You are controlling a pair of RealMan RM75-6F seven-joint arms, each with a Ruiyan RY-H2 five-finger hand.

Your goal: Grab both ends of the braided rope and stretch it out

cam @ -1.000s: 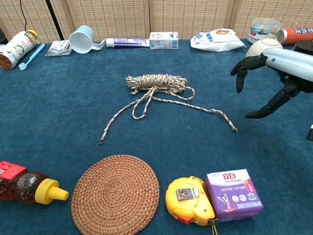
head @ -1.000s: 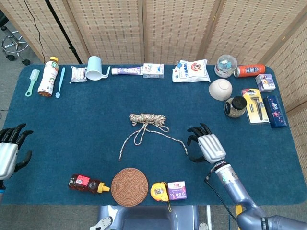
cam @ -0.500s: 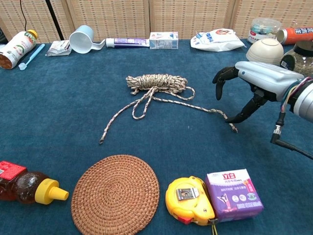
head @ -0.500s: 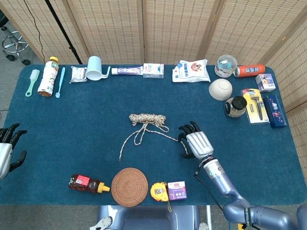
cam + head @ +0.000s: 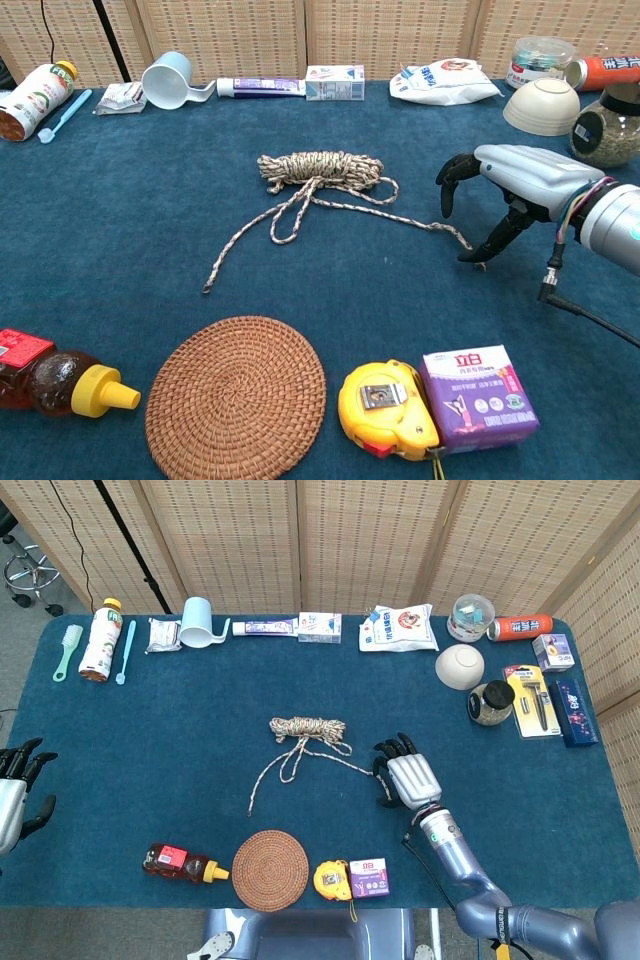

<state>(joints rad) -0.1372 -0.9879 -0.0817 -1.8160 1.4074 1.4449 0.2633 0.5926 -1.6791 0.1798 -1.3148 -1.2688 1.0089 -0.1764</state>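
The braided rope lies mid-table with its coil point(image 5: 308, 727) point(image 5: 320, 167) at the back and two loose tails running forward. Its left end point(image 5: 250, 810) point(image 5: 207, 288) lies free on the blue cloth. Its right end point(image 5: 388, 798) point(image 5: 478, 263) lies just under my right hand point(image 5: 408, 780) point(image 5: 512, 180). That hand hovers palm down with its fingers point(image 5: 447, 185) arched apart over the tail and the thumb tip beside the rope end; it holds nothing. My left hand point(image 5: 15, 792) is open at the table's far left edge, far from the rope and outside the chest view.
A woven coaster point(image 5: 236, 397), a yellow tape measure point(image 5: 388, 408) and a purple box point(image 5: 478, 397) sit along the front edge, with a honey bottle point(image 5: 50, 380) front left. A white bowl point(image 5: 541, 105) and a jar point(image 5: 605, 125) stand behind my right hand. Bottles, a cup and packets line the back.
My right hand has moved left and come down over the rope's right end. My left hand has drawn back a little toward the left edge. The rope has not moved.
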